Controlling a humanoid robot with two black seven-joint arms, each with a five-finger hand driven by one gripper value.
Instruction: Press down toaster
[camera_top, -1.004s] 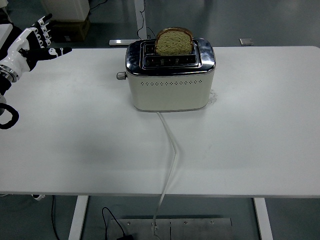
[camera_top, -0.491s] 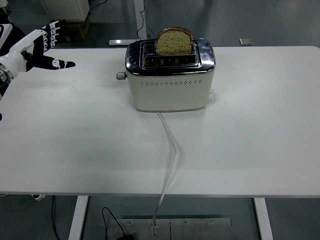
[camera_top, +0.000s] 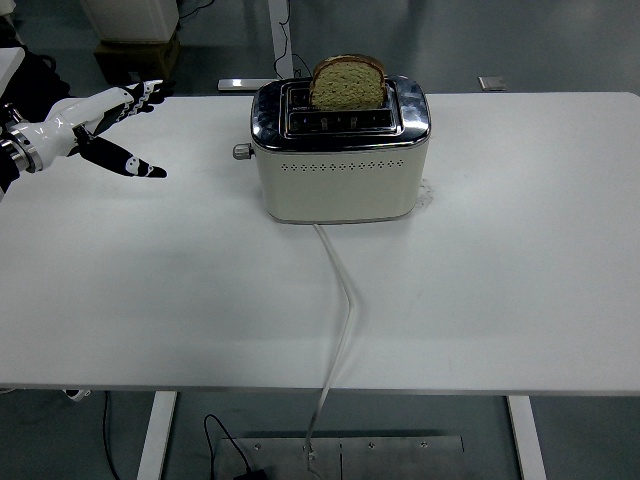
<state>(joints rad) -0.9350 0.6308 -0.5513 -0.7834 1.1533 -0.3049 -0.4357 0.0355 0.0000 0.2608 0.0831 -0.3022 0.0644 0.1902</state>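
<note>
Toaster (camera_top: 340, 160) on white table (camera_top: 500, 300), far half, about midway across. Cream body, row of small perforations along the near face, chrome top with 2 slots. 1 slice of bread (camera_top: 348, 82) standing upright in the rear slot, crust and most of the slice above the chrome; front slot dark, contents not discernible. Small round knob (camera_top: 241, 151) on the toaster's left end, just under the chrome rim. No press lever clearly discernible from this angle. White cord (camera_top: 340, 320) leaving the bottom of the near face, running toward the near table edge with a slight bend, dropping over the edge to the floor.

Left hand (camera_top: 100, 130) over the table's far left corner, well apart from the toaster, level with the knob side. White shell with black joints. Fingers (camera_top: 135, 98) extended and spread, pointing right toward the toaster; thumb (camera_top: 128, 162) stretched out separately, lower and nearer. Nothing held, nothing touched; hand clear of the tabletop. Wrist and black forearm entering from the left edge.

Beyond the table: grey floor, a white upright post (camera_top: 281, 40) behind the toaster, a box (camera_top: 135, 45) at the top left. Below the near edge: table legs (camera_top: 155, 435), a black cable (camera_top: 225, 450) on the floor.
</note>
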